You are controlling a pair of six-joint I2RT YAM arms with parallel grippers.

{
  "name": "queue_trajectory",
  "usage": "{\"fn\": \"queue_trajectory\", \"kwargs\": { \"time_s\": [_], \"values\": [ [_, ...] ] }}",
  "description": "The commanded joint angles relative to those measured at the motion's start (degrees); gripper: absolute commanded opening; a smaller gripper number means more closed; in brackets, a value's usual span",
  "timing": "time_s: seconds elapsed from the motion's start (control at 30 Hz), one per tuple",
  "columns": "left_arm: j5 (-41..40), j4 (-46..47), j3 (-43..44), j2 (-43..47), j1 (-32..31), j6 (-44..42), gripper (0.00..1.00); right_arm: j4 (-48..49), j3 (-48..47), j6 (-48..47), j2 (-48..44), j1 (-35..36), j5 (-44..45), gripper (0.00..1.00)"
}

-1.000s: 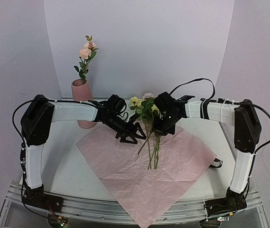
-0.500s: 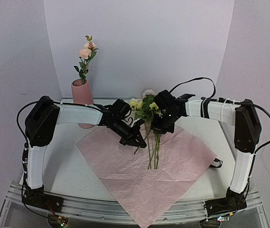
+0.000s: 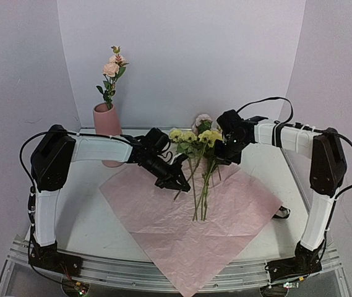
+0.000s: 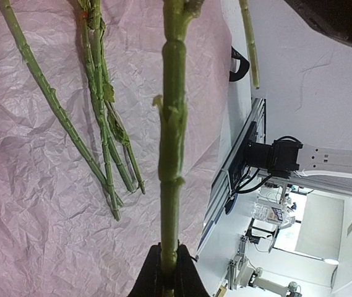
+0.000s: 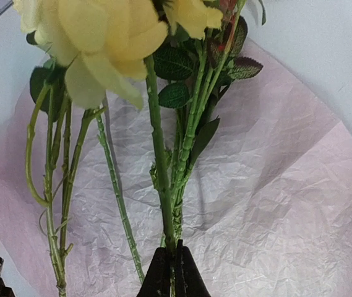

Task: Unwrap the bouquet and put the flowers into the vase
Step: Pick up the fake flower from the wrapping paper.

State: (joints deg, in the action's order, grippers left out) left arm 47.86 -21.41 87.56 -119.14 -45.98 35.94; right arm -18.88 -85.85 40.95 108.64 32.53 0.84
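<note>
Flowers (image 3: 192,137), yellow, cream and pink blooms with green leaves on long thin stems, are held up over the middle of the surface (image 3: 89,210), a little toward its far edge. They hang above a crinkled pink paper sheet (image 3: 182,235) that lies spread flat, one corner reaching over the near edge. Their stem ends point down at the sheet; whether they touch it cannot be told. The right tool (image 3: 218,158) comes in from the right edge and is clamped tight on a single stem. Its wrist view shows the fingers (image 5: 157,278) pressed together round it, with a yellow bloom (image 5: 95,43) above. The left tool (image 3: 180,184) comes in from the left and is closed on a single stem (image 4: 173,124). That stem runs straight out from between its fingers (image 4: 145,288), apart from the other stems (image 4: 101,124) over the sheet. The vase (image 3: 106,119), salmon pink, stands upright near the far left corner, partly behind the left arm (image 3: 95,148), with one pink-flowered sprig (image 3: 112,68) in it.
</note>
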Motion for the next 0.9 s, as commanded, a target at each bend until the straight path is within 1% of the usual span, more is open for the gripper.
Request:
{"fn": "queue_trajectory", "kwargs": {
  "time_s": [0.0, 0.27, 0.47, 0.6, 0.73, 0.77, 0.83, 0.87],
  "values": [
    [0.9, 1.9, -0.8, 4.9, 0.1, -1.4, 0.00, -2.5, -2.7, -3.0, -2.7, -1.1, 1.1, 0.01],
    [0.2, 1.8, -2.9, 8.1, 0.0, -2.2, 0.00, -2.5, -4.2, -3.9, -2.4, -2.8, 1.0, 0.01],
    [-2.1, 1.8, -5.6, 12.1, 0.1, -3.3, 0.04, -2.6, -4.3, -4.0, -3.0, -4.7, 1.0, 0.01],
    [-3.3, 1.8, -7.0, 13.1, 0.1, -3.2, 0.07, -2.7, -4.1, -4.4, -4.3, -5.2, 1.5, 0.01],
    [-3.5, 1.8, -6.9, 13.0, 0.0, -3.5, 0.21, -2.7, -2.5, -4.5, -7.2, -5.3, 2.2, 0.00],
    [-4.1, 1.8, -6.7, 13.0, 0.0, -3.5, 0.25, -2.7, -1.7, -4.3, -8.2, -5.3, 2.6, 0.00],
    [-4.8, 1.8, -6.3, 13.1, 0.0, -3.5, 0.38, -2.7, -0.1, -3.9, -10.6, -5.2, 3.3, 0.00],
    [-5.2, 1.8, -5.9, 13.1, 0.0, -3.5, 0.48, -2.7, 0.9, -3.8, -11.7, -5.3, 3.7, 0.00]
  ]
}}
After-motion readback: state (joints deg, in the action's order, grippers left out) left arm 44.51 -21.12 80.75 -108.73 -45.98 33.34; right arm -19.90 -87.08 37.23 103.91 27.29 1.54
